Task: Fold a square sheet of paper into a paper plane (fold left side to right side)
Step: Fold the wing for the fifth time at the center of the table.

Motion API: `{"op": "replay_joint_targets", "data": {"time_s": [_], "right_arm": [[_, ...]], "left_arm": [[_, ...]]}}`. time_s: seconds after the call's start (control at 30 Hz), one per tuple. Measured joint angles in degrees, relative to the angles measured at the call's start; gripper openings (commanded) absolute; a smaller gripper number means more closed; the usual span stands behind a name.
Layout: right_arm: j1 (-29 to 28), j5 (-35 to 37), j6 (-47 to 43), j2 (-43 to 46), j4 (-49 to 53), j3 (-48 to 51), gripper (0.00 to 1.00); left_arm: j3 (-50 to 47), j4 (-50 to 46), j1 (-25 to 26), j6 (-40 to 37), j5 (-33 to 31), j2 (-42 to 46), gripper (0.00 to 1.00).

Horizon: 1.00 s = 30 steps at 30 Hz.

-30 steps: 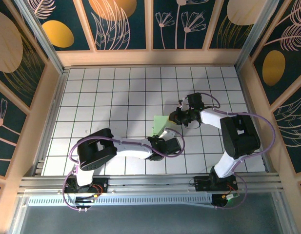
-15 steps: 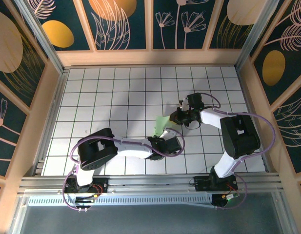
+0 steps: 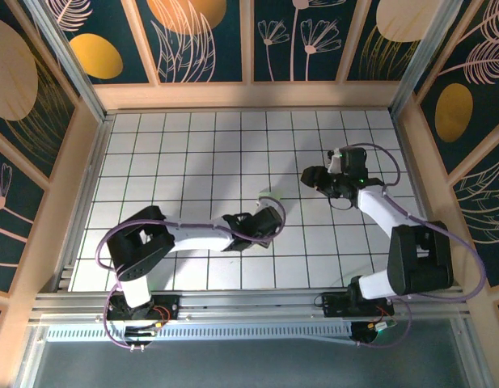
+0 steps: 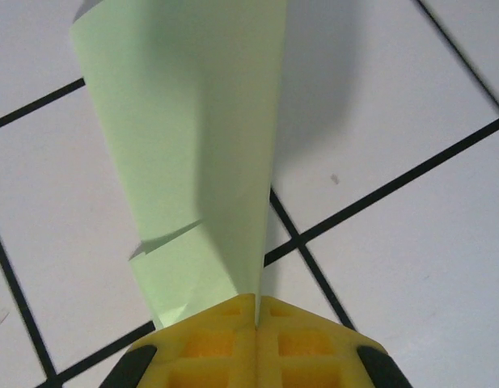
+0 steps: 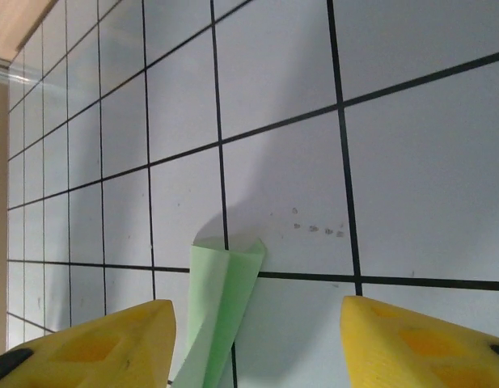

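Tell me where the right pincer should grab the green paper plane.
Probably the free wide end of the paper plane, away from where the left pincer is shut. Bring the open right pincer in from that far side, closing across the flat layers where the thin paper fans out.

White grid-tiled table (image 3: 192, 145) within dark floral wall panels (image 3: 200, 40), wooden-framed

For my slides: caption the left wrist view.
Left gripper shut on the folded green paper over the white grid table.
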State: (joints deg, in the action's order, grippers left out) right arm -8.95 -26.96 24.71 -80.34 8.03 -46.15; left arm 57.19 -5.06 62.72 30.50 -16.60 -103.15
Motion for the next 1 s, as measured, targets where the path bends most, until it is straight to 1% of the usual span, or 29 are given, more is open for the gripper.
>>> {"op": "replay_joint_targets", "data": {"time_s": [0.17,0.27,0.4,0.5,0.67,0.83,0.9,0.97,1.0], "right_arm": [[-0.04,-1.07,-1.97,0.57,-0.72,3.85,0.57],[-0.04,-2.73,-2.19,0.57,-1.75,6.1,0.57],[-0.15,-4.2,-2.4,0.57,-2.64,7.52,0.57],[-0.46,-5.16,-2.56,0.57,-3.85,8.44,0.57],[-1.97,-6.73,-2.51,0.55,-5.81,10.67,0.57],[-3.48,-7.78,-1.22,0.31,-8.66,12.13,0.57],[-4.39,-7.85,0.02,-0.02,-9.94,12.5,0.53],[-5.68,-7.8,1.51,-0.9,-11.23,12.57,0.46],[-6.29,-7.74,2.27,-1.38,-11.78,12.57,0.45]], "left_arm": [[-0.66,4.28,-4.57,1.31,11.54,0.81,0.0],[-2.45,6.12,-6.84,3.04,17.18,0.79,0.0],[-4.52,8.09,-9.16,5.73,22.27,0.79,0.0],[-6.08,11.43,-10.8,8.48,26.25,0.66,0.0],[-8.96,18.75,-13.11,13.84,32.41,-0.28,0.0],[-12.2,26.4,-14.86,19.23,37.03,-1.46,0.0],[-13.14,29.42,-15.28,21.35,38.56,-2.32,0.0],[-14.12,32.5,-15.65,23.67,39.82,-3.21,0.0],[-14.58,34.01,-15.82,24.81,40.37,-3.61,0.0]]}}
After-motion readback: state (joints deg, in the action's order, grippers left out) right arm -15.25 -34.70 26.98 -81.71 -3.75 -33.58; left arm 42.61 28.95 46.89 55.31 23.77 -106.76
